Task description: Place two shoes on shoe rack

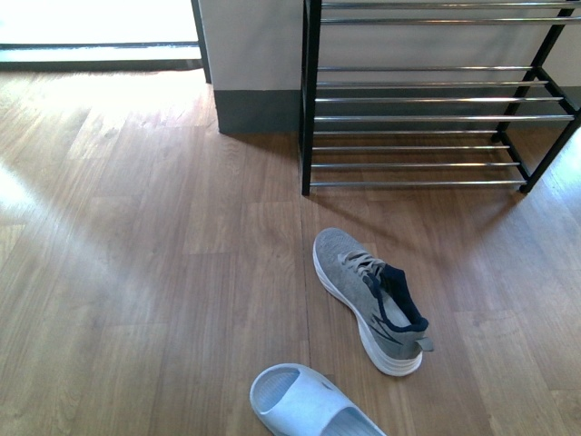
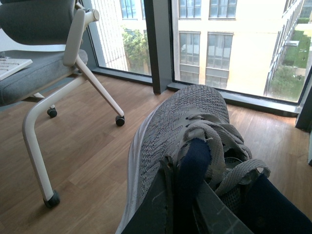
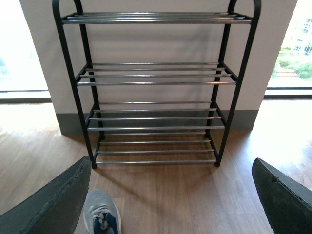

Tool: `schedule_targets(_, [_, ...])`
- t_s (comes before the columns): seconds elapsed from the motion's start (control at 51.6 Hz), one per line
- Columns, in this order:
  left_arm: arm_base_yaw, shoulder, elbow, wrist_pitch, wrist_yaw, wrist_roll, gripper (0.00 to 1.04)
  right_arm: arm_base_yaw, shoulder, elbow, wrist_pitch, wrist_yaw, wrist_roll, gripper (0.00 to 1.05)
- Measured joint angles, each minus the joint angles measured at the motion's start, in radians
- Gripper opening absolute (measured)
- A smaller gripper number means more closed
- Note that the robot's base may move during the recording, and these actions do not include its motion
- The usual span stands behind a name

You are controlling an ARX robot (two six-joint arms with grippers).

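Wood-plank flooring fills a bright room with tall windows. Seen from its wrist camera, the left gripper has two dark fingers closed on the navy tongue of the first sneaker, a grey knit shoe with a white sole. The toe points away toward a window, and an office chair stands off to one side. It cannot be told whether this shoe's sole rests on the floor or hangs lifted.

The right gripper is spread wide and holds nothing. Close in front of it, nearer one finger than the other, the toe of the second sneaker shows on the floor. Beyond that, the shoe rack stands against a pale wall, with all four tiers of chrome rods bare.

The front view shows neither arm. There the second sneaker stands upright on its sole before the rack's left part, toe toward the rack and clearly apart from it. A pale blue slide sandal lies near its heel.

The task looks barely begun. Neither shoe is on the rack. One is gripped and the other sits untouched, and both have yet to be carried over.
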Motion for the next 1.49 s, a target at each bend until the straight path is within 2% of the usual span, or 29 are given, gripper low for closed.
schedule_targets(0.077, [0.000,0.000,-0.002,0.000,-0.004,0.000,0.02,0.006,0.003,0.000,-0.015,-0.014,-0.016,0.96])
schedule_targets(0.155, [0.000,0.000,-0.002,0.000,-0.002,0.000,0.02,0.051,0.034,0.000,-0.024,0.005,-0.048,0.96])
schedule_targets(0.271, [0.000,0.000,-0.002,0.000,0.005,0.000,0.02,0.171,0.407,0.002,0.301,0.114,-0.101,0.96])
schedule_targets(0.368, [0.000,0.000,-0.002,0.000,0.005,0.000,0.02,0.187,0.792,0.031,0.560,0.092,-0.126,0.96])
schedule_targets(0.426, [0.000,0.000,-0.002,0.000,0.005,0.000,0.02,0.176,1.158,0.122,0.755,0.067,-0.142,0.96])
schedule_targets(0.484, [0.000,0.000,-0.002,0.000,0.004,0.000,0.02,0.166,1.453,0.225,0.860,0.061,-0.165,0.96])
schedule_targets(0.562, [0.000,0.000,-0.002,0.000,0.004,0.000,0.02,0.156,1.848,0.372,0.876,0.013,-0.192,0.96])
schedule_targets(0.62, [0.000,0.000,-0.002,0.000,0.004,0.000,0.02,0.151,2.024,0.438,0.875,0.006,-0.205,0.96])
schedule_targets(0.852, [0.000,0.000,-0.002,0.000,0.004,0.000,0.02,0.129,2.401,0.668,0.834,0.016,-0.216,0.96])
schedule_targets(1.046, [0.000,0.000,-0.002,0.000,0.004,0.000,0.02,0.130,2.554,0.863,0.763,0.024,-0.215,0.96])
schedule_targets(1.491, [0.000,0.000,-0.002,0.000,0.004,0.000,0.02,0.126,2.711,1.088,0.682,0.027,-0.200,0.96])
